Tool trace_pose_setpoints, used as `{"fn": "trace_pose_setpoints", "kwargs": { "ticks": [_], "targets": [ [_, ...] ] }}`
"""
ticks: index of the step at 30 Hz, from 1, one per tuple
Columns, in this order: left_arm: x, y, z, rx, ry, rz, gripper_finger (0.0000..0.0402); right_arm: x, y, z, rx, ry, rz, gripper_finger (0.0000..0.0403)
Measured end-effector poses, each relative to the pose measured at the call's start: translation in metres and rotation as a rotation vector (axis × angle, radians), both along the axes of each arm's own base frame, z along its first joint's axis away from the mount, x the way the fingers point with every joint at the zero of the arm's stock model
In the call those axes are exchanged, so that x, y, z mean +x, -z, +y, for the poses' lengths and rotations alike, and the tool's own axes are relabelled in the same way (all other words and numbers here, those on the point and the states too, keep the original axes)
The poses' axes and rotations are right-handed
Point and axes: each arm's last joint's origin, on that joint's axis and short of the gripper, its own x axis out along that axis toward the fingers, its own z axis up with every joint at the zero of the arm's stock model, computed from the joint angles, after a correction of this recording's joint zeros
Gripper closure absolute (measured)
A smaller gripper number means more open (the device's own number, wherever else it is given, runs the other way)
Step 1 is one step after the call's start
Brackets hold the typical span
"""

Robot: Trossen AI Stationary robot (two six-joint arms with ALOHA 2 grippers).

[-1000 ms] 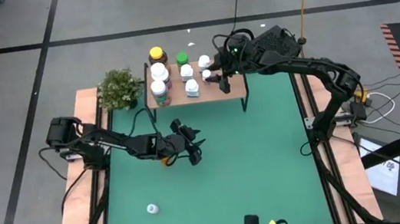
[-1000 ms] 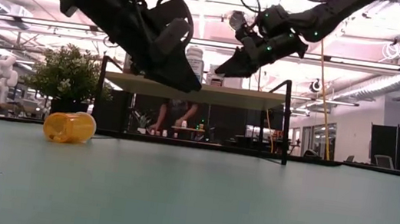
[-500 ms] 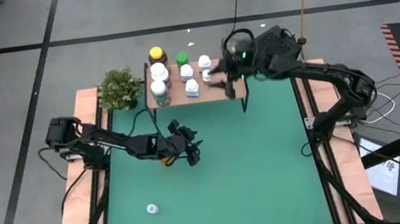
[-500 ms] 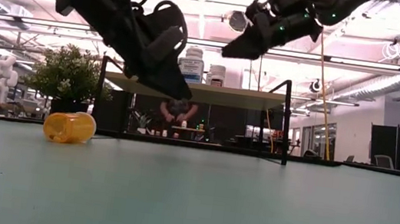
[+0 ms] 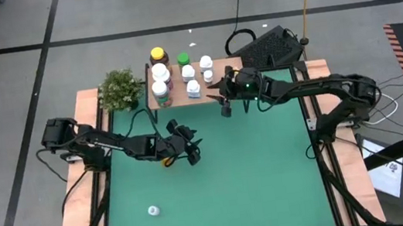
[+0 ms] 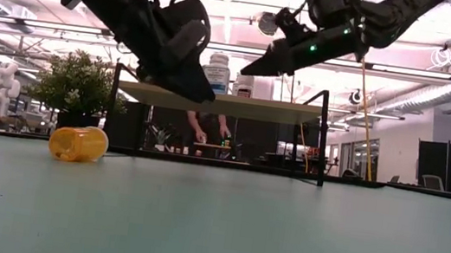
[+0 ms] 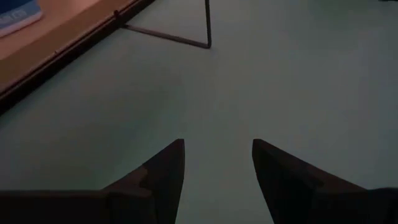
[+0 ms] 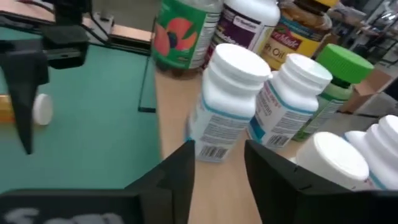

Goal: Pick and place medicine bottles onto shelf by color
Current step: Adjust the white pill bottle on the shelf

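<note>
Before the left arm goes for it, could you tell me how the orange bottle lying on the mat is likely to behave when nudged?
The orange bottle lies on its side on the green mat, so it will probably roll if pushed across its length. It looks like translucent plastic, likely light and stiff. Its smooth round wall may slip unless the left hand closes squarely across it.

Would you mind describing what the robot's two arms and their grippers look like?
Both arms are dark, jointed links with black cables looped alongside. The right arm shows small green lights near its wrist. The left gripper and right gripper each end in two dark, tapered, wedge-shaped fingers.
</note>
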Motion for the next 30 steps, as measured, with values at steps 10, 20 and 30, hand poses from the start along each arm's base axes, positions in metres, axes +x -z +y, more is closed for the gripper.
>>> {"fn": "trace_pose_setpoints", "kwargs": {
  "ticks": [10, 20, 30],
  "targets": [
    [0.002, -0.003, 0.003, 0.045, 0.014, -0.019, 0.0210, 0.005, 0.001, -0.003, -0.041, 0.020, -0.033, 0.0314],
    [0.003, -0.004, 0.006, 0.046, 0.003, -0.025, 0.0211, 0.018, 0.007, -0.009, -0.038, 0.020, -0.024, 0.0321],
    [0.002, -0.003, 0.004, 0.043, 0.008, -0.021, 0.0210, 0.038, 0.011, -0.017, -0.043, 0.015, 0.000, 0.0321]
  ]
}}
